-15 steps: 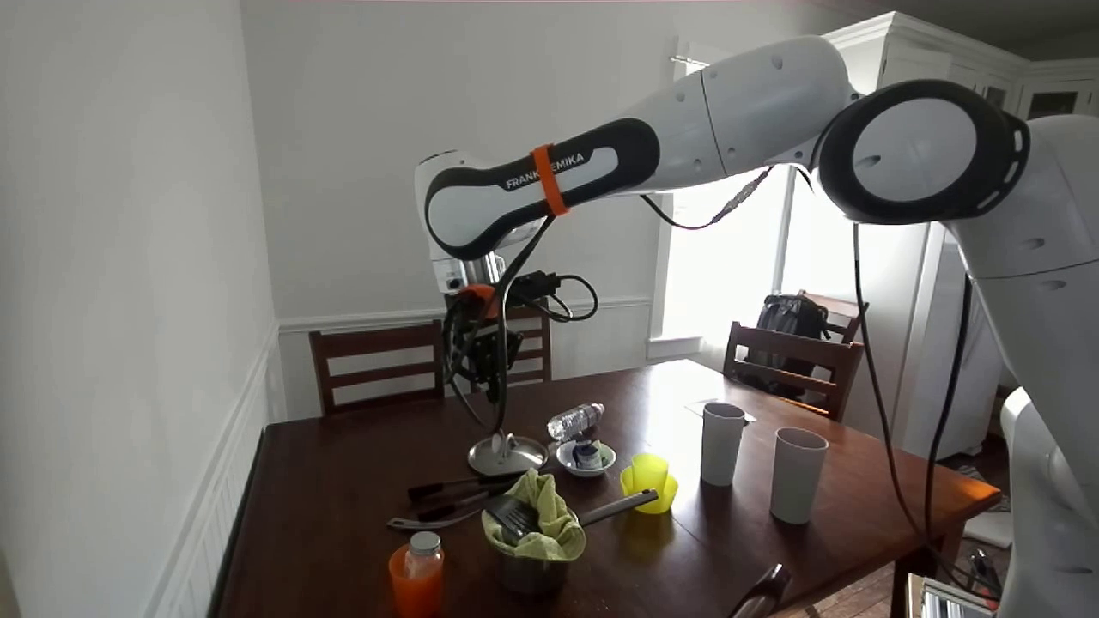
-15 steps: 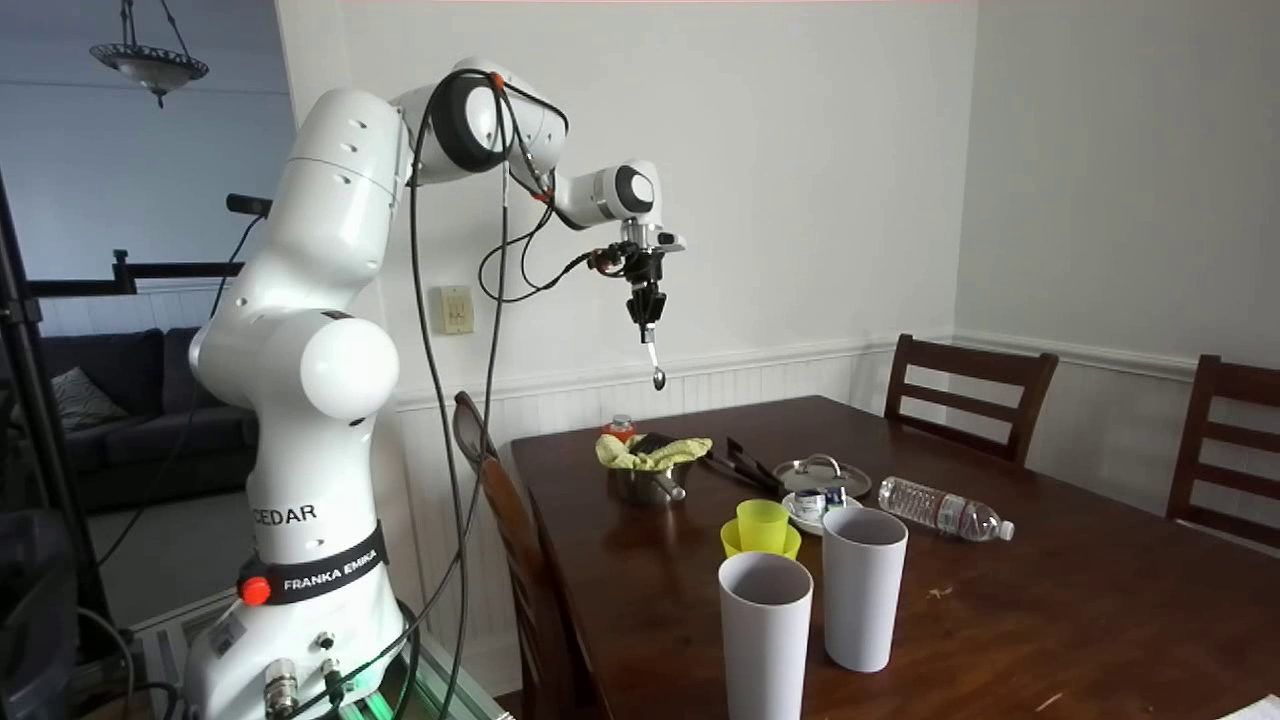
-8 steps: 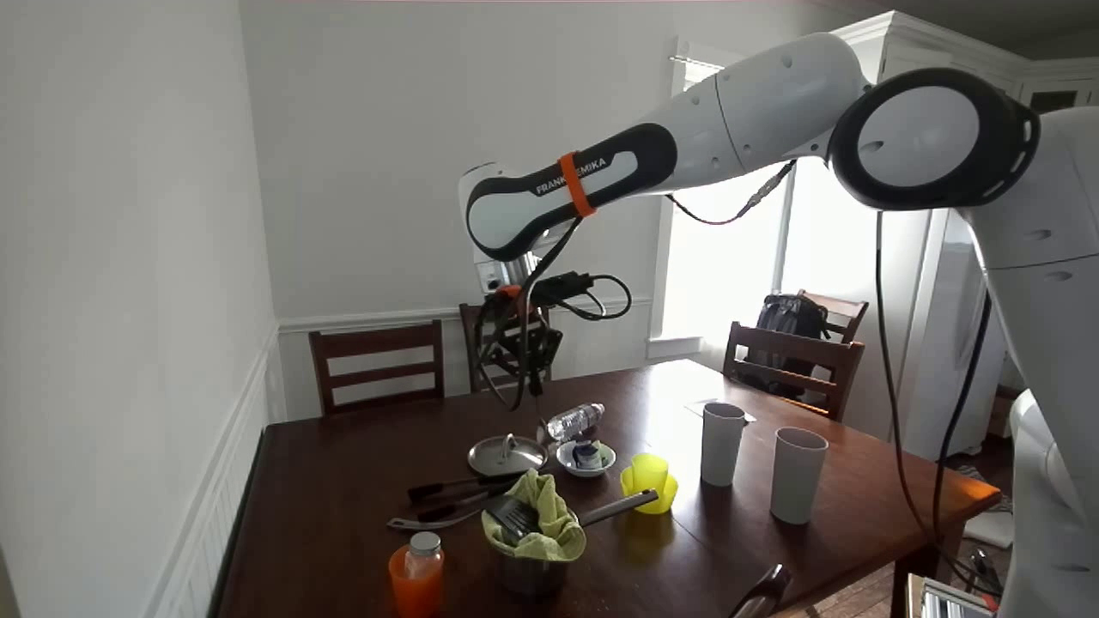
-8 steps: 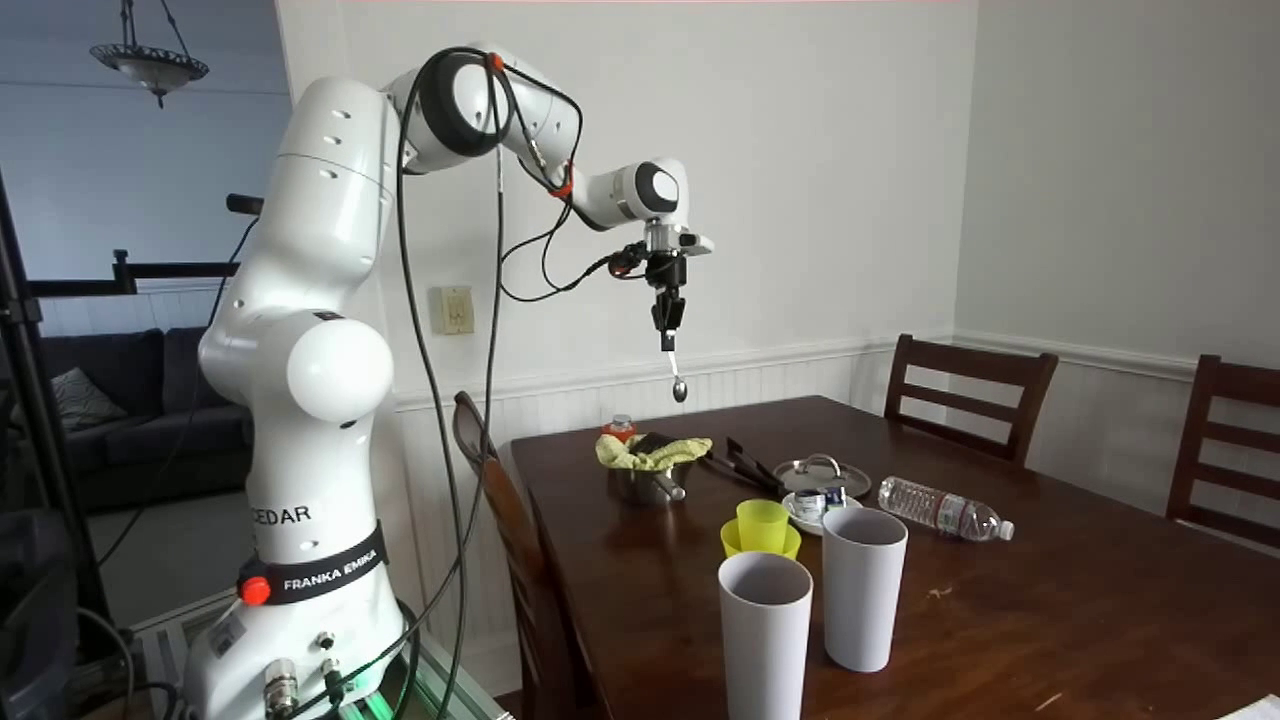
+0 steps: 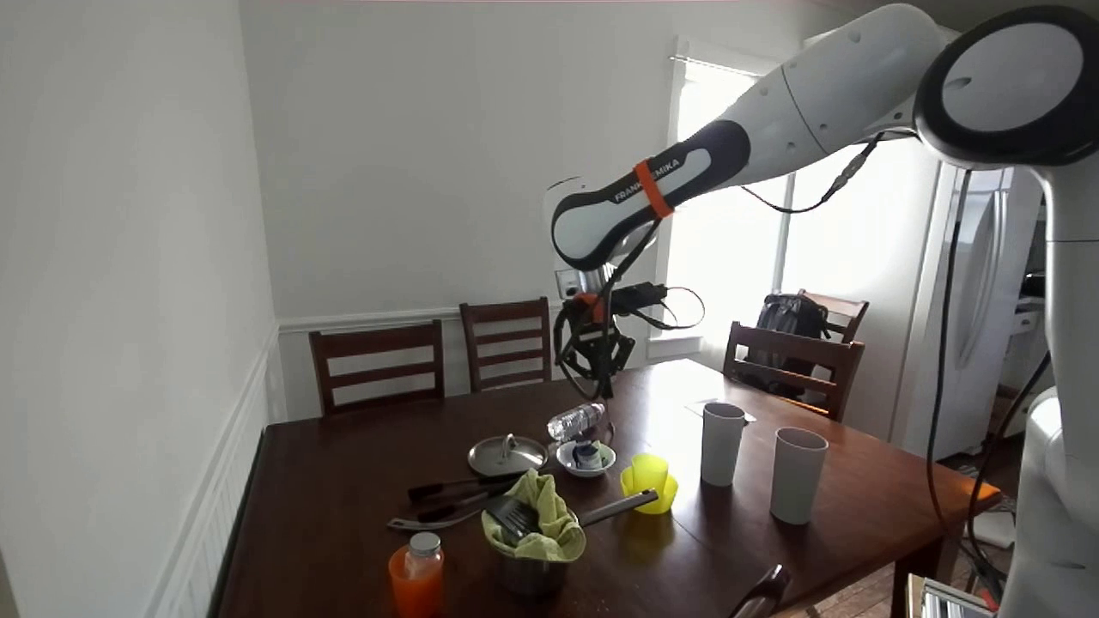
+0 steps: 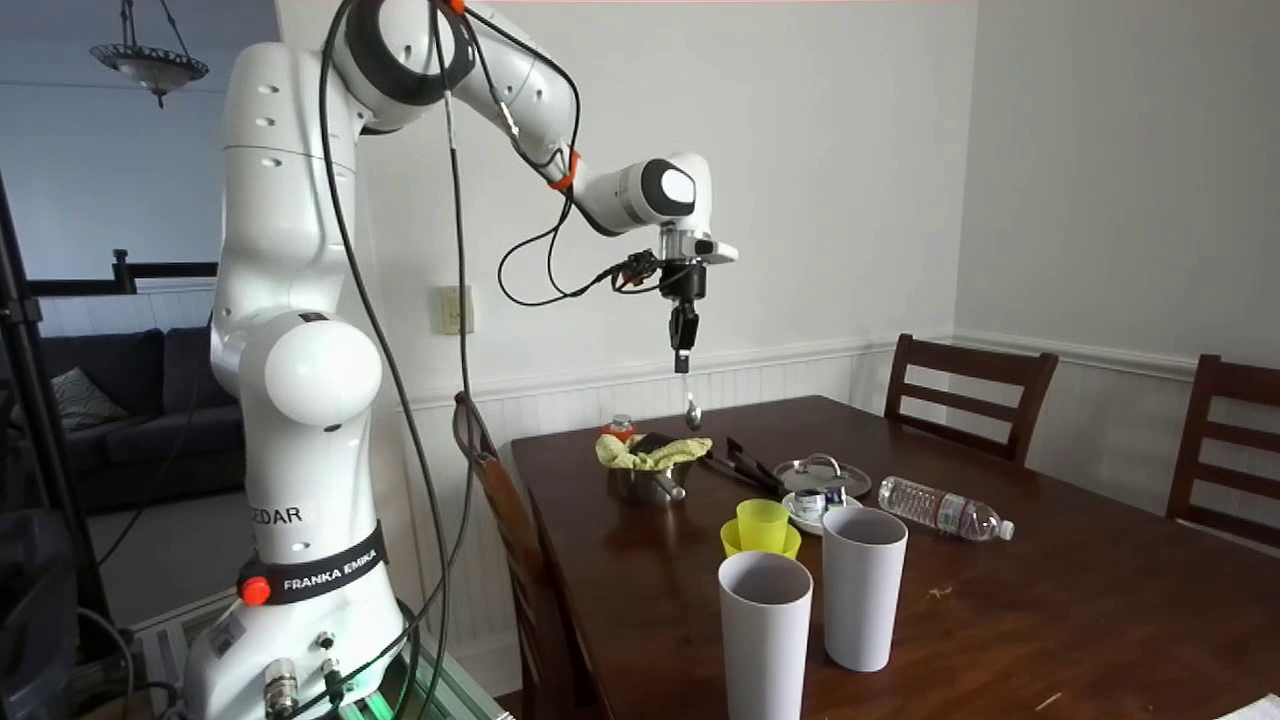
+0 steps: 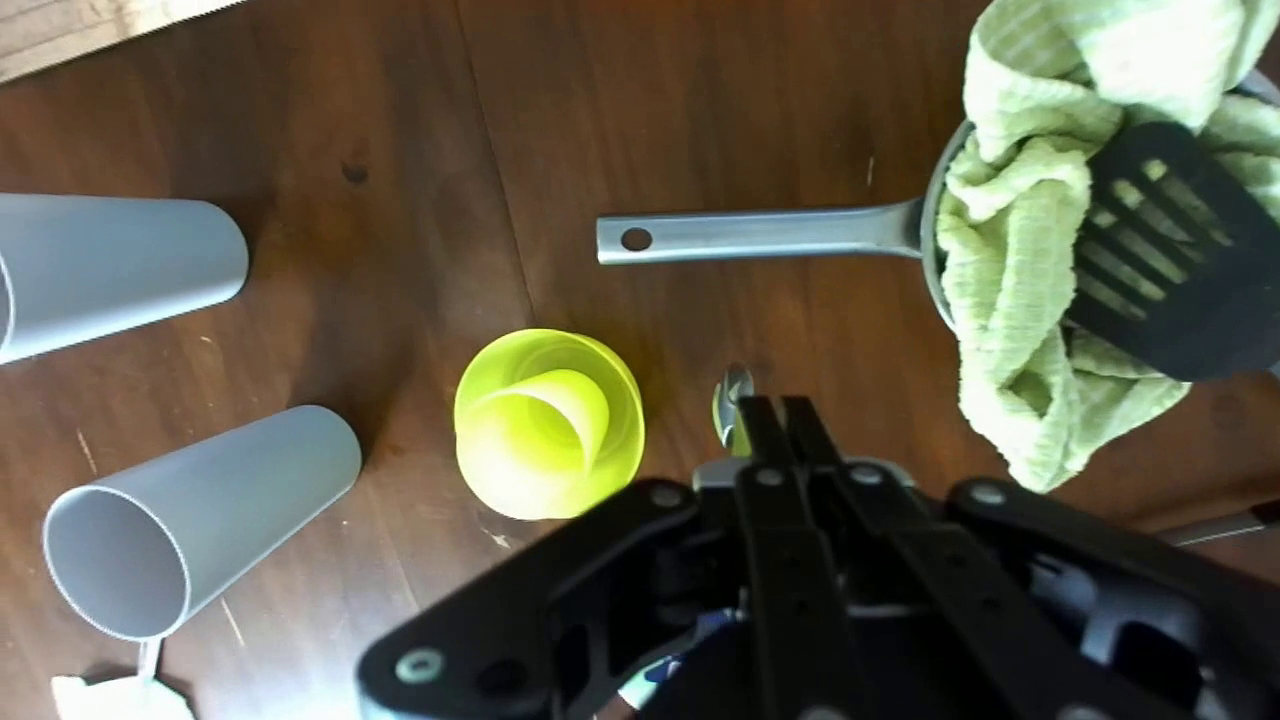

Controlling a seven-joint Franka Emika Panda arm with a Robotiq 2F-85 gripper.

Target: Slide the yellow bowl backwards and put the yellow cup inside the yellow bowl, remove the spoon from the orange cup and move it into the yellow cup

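Note:
My gripper is shut on the metal spoon, which hangs below the fingertips with its bowl end down. In the wrist view the spoon shows just past the gripper; its handle is mostly hidden. The yellow cup stands inside the yellow bowl on the table. In the wrist view the yellow cup and yellow bowl lie left of the spoon. The spoon is above the table, apart from the cup. The orange cup stands at the near left, holding a silver-capped bottle.
A pot with a green cloth and black spatula has its handle reaching toward the bowl. Two grey cups stand near the yellow bowl. A white dish, lid and water bottle lie behind.
The gripper, holding the spoon, has moved right in both exterior views, from above the lid and pot area toward the water bottle's side, and lower. The yellow cup and bowl have not moved.

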